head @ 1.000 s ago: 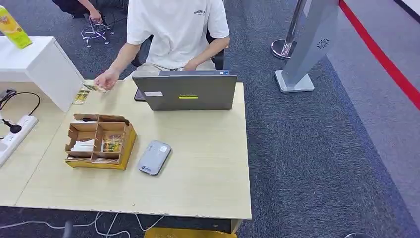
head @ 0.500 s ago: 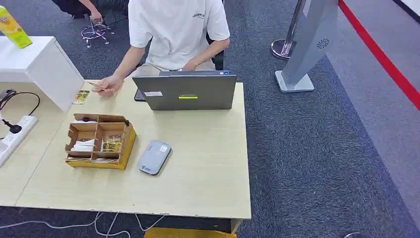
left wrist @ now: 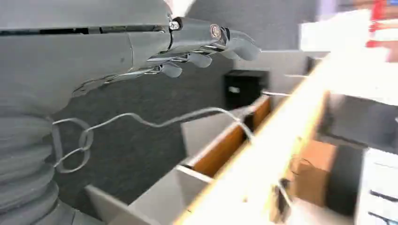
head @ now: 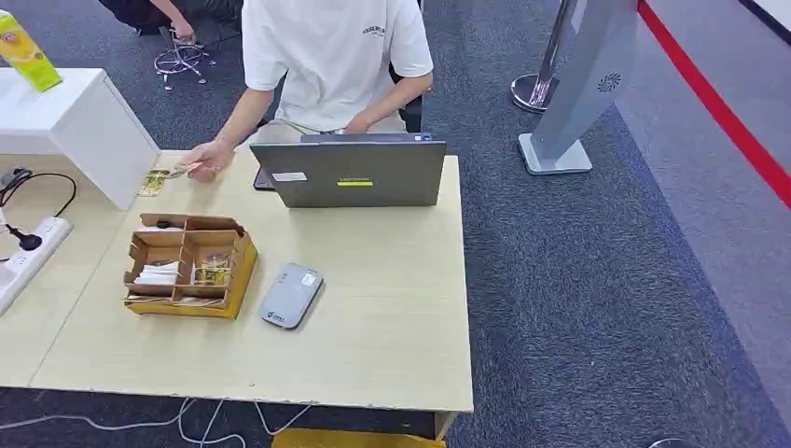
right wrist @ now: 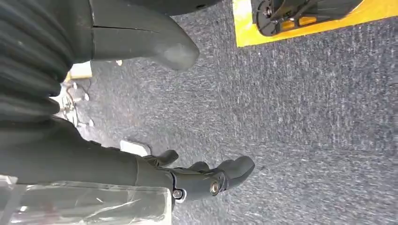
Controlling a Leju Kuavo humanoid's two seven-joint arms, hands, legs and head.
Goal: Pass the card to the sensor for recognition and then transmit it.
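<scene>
A grey, rounded sensor (head: 291,295) lies flat near the middle of the wooden table (head: 392,317). To its left stands a cardboard box (head: 188,266) with compartments that hold cards (head: 211,271). Another card (head: 152,182) lies at the table's far left. Beside it, a seated person's hand (head: 207,159) pinches a further card (head: 179,171). My left hand (left wrist: 206,42) hangs beside the desk with its fingers stretched out and nothing in it. My right hand (right wrist: 206,180) hangs over the carpet, fingers loosely extended, also holding nothing.
A grey laptop (head: 350,173) stands open at the table's far edge, in front of the person in a white T-shirt (head: 331,56). A white box (head: 84,121) and a power strip (head: 23,257) sit on the left. A grey floor stand (head: 583,84) rises at the right.
The person's hand with the card has stayed at the table's far left corner, just beside the card lying there. Box, sensor and laptop have not moved.
</scene>
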